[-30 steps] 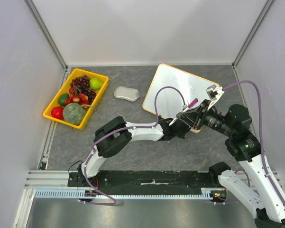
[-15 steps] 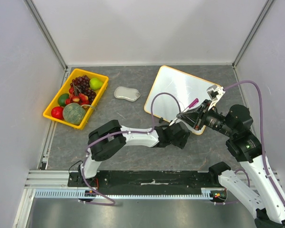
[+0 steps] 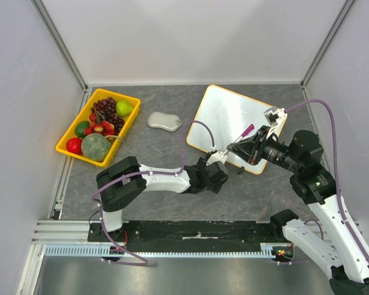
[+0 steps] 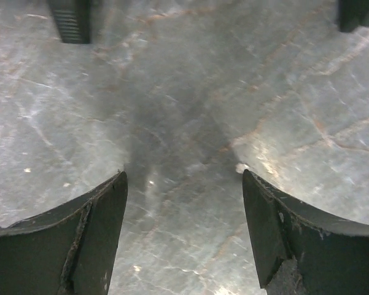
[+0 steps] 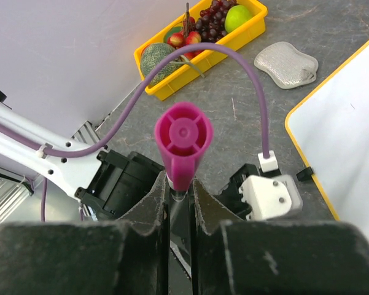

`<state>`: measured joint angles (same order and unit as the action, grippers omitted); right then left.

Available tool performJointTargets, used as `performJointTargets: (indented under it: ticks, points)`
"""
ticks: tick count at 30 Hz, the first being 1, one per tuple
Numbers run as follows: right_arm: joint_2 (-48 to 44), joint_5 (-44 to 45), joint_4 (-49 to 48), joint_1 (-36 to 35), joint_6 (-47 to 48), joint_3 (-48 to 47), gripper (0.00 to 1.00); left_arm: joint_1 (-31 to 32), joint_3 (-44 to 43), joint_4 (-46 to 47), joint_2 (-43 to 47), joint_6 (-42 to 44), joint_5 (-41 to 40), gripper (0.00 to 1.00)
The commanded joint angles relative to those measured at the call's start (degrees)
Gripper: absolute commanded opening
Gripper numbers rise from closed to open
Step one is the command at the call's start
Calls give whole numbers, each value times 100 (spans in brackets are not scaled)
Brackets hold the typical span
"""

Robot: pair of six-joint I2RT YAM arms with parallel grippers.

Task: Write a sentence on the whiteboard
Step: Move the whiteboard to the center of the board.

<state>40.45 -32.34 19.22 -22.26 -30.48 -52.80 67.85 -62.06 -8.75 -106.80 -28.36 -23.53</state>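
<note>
Pale walls box in a grey marbled table (image 3: 159, 147). The whiteboard (image 3: 233, 117) lies flat and skewed at its far right, well apart from the yellow fruit tray (image 3: 80, 157) on the far left. The left gripper (image 4: 212, 24), fingers spread wide, points down at bare table just beside the board's near edge. The right gripper (image 5: 179, 195), over the board's near side, pinches a magenta marker (image 5: 183, 138).
</note>
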Motion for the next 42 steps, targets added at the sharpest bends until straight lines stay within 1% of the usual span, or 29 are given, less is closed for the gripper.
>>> performJointTargets:
  ticks: [1, 7, 13, 19, 28, 30, 31, 34, 35, 38, 42]
  points:
    - [42, -53, -138, 11, 77, -240, 0, -342, 89, -276, 212, -214, -337, 80]
    - [95, -45, -156, 11, 121, -249, 0, -852, 28, 75, 134, 348, -12, 76]
    - [156, -36, -173, 11, 148, -249, 0, -1274, -341, 234, -226, 910, 445, 69]
    - [192, 17, -173, 2, 156, -240, 0, -1336, -772, 304, -622, 1333, 533, 63]
    - [262, 43, -182, 11, 165, -222, 0, -1486, -1246, 330, -1026, 1386, 595, 54]
    - [271, 43, -182, 11, 165, -222, 0, -1538, -1299, 322, -1079, 1386, 595, 50]
    - [280, 43, -191, 20, 165, -222, 0, -1547, -1317, 322, -1105, 1386, 621, 46]
    - [306, 43, -191, 20, 156, -214, 0, -1600, -1335, 322, -1167, 1395, 630, 28]
    - [306, 43, -191, 11, 148, -205, 0, -1609, -1317, 322, -1176, 1395, 613, 20]
    - [332, 43, -217, 20, 148, -196, 0, -1609, -1195, 330, -1097, 1360, 543, 2]
    - [367, 26, -278, 11, 95, -170, 0, -1600, -800, 348, -860, 1176, 376, 2]
